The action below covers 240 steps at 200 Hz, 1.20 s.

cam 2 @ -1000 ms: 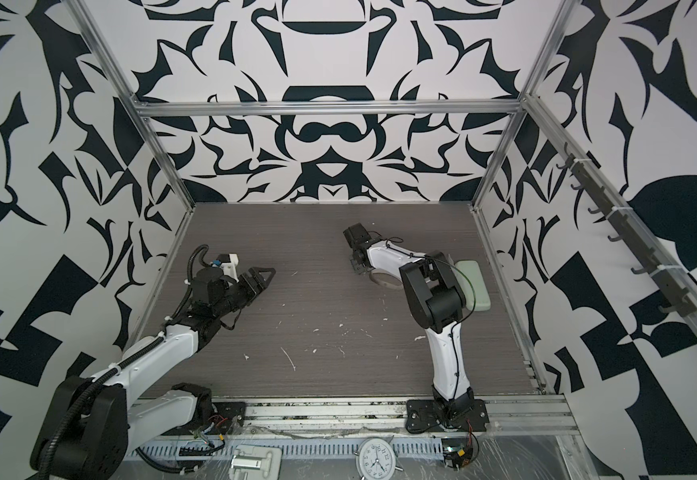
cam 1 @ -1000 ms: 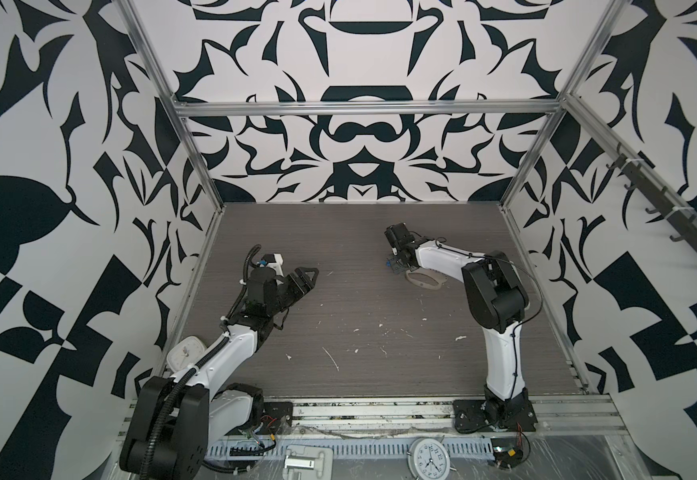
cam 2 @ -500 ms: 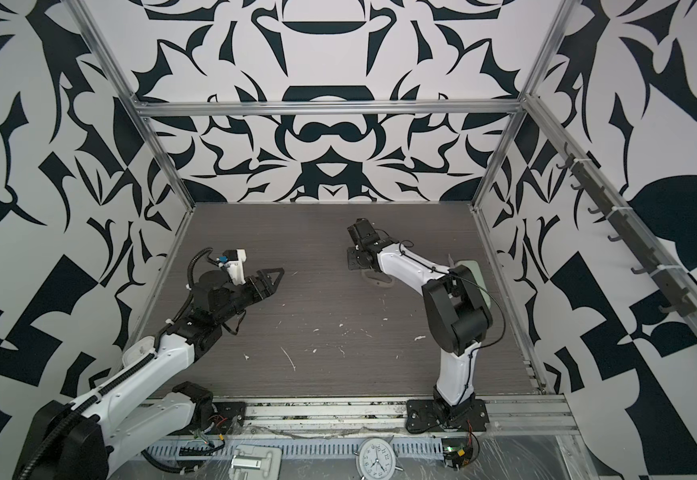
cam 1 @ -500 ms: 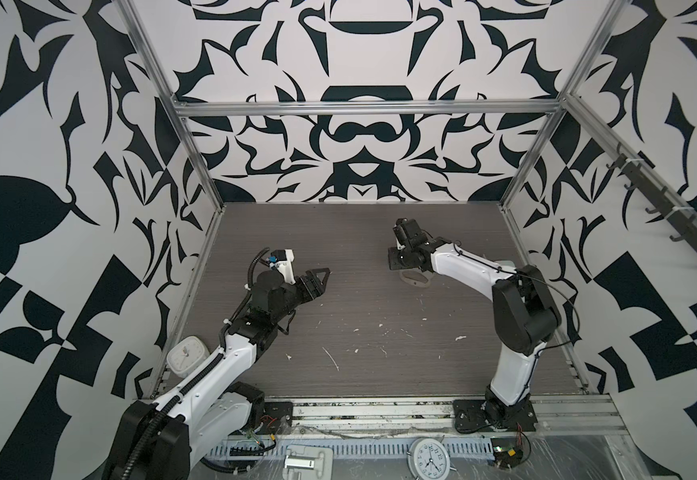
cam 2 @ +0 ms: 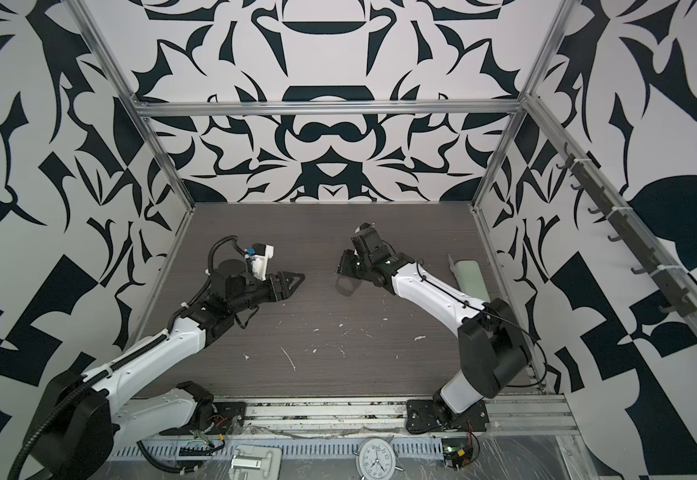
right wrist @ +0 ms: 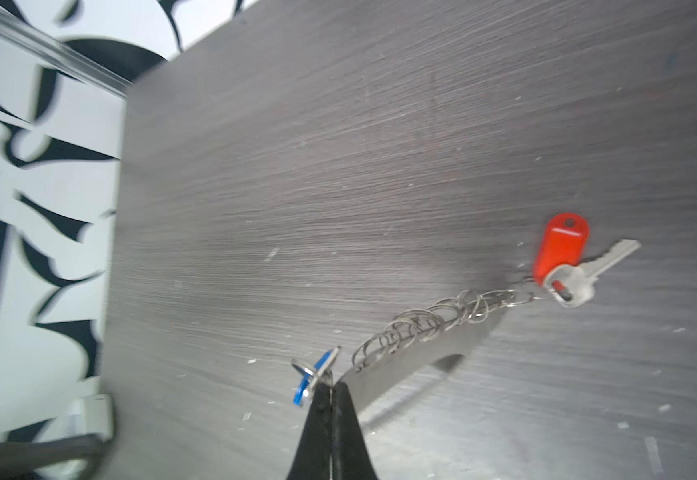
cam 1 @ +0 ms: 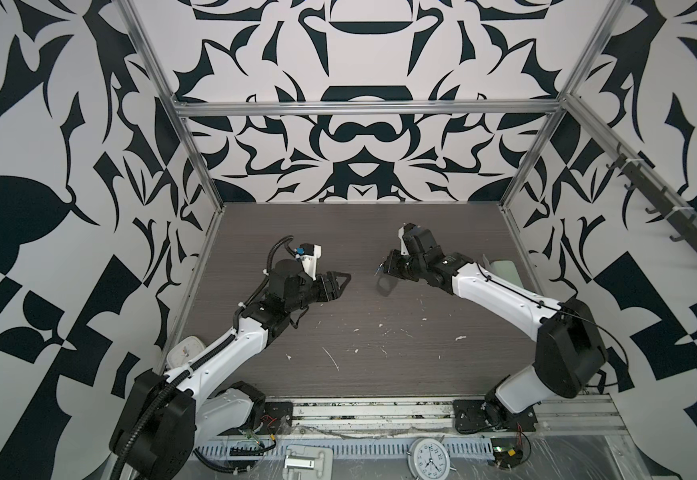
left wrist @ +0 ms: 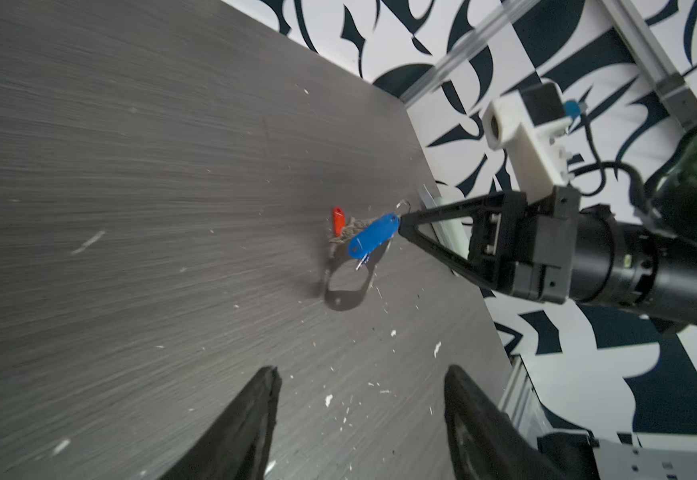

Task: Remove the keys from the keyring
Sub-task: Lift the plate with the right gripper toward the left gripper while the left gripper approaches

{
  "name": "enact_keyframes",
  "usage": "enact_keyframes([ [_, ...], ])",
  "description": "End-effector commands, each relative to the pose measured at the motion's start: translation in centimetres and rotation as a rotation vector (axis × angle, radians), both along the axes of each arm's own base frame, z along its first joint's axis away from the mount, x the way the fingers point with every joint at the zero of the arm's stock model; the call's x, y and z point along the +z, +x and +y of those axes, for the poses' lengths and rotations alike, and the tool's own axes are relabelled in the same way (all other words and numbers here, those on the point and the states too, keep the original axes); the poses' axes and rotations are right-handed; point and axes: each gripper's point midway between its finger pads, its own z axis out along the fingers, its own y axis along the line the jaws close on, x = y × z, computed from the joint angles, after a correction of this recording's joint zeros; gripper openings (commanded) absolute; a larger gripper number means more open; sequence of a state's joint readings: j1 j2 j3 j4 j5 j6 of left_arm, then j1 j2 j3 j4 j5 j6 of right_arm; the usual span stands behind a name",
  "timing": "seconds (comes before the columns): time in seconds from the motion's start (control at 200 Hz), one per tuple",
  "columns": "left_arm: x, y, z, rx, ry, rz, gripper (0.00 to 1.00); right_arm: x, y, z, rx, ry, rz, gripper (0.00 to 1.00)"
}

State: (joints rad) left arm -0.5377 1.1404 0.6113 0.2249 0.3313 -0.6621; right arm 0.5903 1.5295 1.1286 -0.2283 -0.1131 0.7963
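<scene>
Two grippers face each other over the dark table [cam 1: 338, 232], the keyring between them, right of the middle. The right gripper [right wrist: 330, 386] has its jaws pressed together on the small ring of the blue-tagged key [right wrist: 311, 382]. That key hangs at the fingertips, with its tag turned edge-on in the right wrist view.

The keyring [right wrist: 434, 318] is a short chain of linked silver rings that runs away from the fingertips along a flat grey loop [right wrist: 413, 355]. Its near end is just beside the blue-tagged key, but I cannot tell whether the two are linked. At the far end, the red-tagged key [right wrist: 588, 274] is joined to the last ring, its red tag [right wrist: 561, 249] touching it, both up off the table.

The left gripper [left wrist: 359, 415] is near the keyring but apart from it, pointing toward it. Its jaws are spread with nothing between them. A pale-green case [cam 2: 469, 278] lies by the right wall, well apart from the keyring. Small white flecks are scattered over the near half of the table.
</scene>
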Motion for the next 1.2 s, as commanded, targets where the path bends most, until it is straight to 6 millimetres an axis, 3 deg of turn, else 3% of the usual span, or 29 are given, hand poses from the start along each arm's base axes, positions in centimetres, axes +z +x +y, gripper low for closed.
enact_keyframes([
  [0.0, 0.4, -1.4, -2.2, -0.116, -0.005, -0.064, 0.69, 3.7, -0.2, 1.4, -0.038, 0.189, -0.029, 0.00],
  [0.11, -0.5, -2.0, -3.4, -0.144, 0.024, -0.071, 0.69, 4.7, -0.7, 2.2, -0.055, 0.297, -0.012, 0.00],
  [0.245, -1.0, -1.4, -3.5, -0.117, 0.059, -0.088, 0.64, 5.7, -1.4, 3.1, -0.061, 0.406, 0.012, 0.00],
  [0.37, 0.3, -1.1, -3.4, -0.112, 0.064, -0.131, 0.62, 6.4, -2.0, 3.2, -0.074, 0.459, 0.029, 0.00],
  [0.55, 2.0, -0.6, -2.9, -0.083, 0.087, -0.211, 0.50, 6.6, -2.7, 3.1, -0.110, 0.550, 0.068, 0.00],
  [0.85, 4.0, 0.1, -3.2, -0.089, 0.150, -0.335, 0.62, 7.1, -3.7, 4.2, -0.100, 0.626, 0.118, 0.00],
  [1.195, 4.0, 0.2, -3.6, -0.089, 0.204, -0.410, 0.54, 7.8, -4.3, 4.3, -0.110, 0.680, 0.132, 0.00],
])
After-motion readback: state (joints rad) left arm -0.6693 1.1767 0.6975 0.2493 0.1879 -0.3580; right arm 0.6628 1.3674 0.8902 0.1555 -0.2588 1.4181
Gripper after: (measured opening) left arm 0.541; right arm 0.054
